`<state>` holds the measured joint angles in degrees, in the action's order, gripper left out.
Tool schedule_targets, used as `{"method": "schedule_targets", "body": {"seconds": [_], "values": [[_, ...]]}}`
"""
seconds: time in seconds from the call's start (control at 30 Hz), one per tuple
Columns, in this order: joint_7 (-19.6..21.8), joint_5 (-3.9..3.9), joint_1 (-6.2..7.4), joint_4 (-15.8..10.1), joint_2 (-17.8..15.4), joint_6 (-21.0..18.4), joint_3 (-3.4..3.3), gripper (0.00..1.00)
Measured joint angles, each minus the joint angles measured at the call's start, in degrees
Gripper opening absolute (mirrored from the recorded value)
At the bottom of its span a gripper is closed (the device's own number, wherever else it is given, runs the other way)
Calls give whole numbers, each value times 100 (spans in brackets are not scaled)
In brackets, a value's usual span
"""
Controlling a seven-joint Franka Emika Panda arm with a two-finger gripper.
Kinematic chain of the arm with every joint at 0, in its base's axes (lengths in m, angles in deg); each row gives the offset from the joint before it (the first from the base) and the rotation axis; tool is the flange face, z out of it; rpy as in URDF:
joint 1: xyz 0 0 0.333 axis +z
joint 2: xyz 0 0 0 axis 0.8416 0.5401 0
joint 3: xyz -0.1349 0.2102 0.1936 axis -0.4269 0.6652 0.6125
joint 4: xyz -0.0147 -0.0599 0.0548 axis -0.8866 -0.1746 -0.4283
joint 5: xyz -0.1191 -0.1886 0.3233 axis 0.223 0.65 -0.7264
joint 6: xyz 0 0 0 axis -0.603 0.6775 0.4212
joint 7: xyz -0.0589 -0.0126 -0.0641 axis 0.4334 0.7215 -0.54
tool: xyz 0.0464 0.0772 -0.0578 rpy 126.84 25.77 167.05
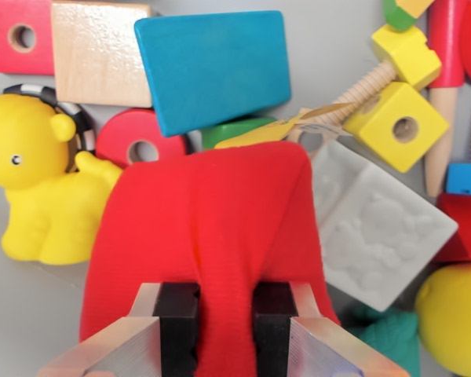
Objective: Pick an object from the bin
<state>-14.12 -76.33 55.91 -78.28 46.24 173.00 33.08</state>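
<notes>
Claw pinched on the red cloth, grasp step in hand.

At the bottom centre of the frame the claw [225, 322] has its black pads [177, 326] nearly closed on a fold of red cloth [212, 228], which drapes over the bin's toys between the yellow bear [31, 177] and the grey block [377, 228]. Judged next: a straight lift, watching that the cloth snags nothing.

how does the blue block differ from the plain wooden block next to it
The blue block is painted a solid blue; the plain wooden block is bare pale wood. The blue block lies tilted, its lower edge propped over the green and red pieces, while the plain wooden block sits square to the frame. The blue block shows whole; the plain wooden block is cut off by the top edge. Both are flat rectangular slabs without holes.
</notes>
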Motion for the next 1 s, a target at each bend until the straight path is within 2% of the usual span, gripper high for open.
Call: {"method": "schedule_targets", "body": {"seconds": [0.57,1.0], "values": [[0,0,0,100,-1219,-1322,0,0],[0,0,0,394,-2018,-2426,-4,0]]}}
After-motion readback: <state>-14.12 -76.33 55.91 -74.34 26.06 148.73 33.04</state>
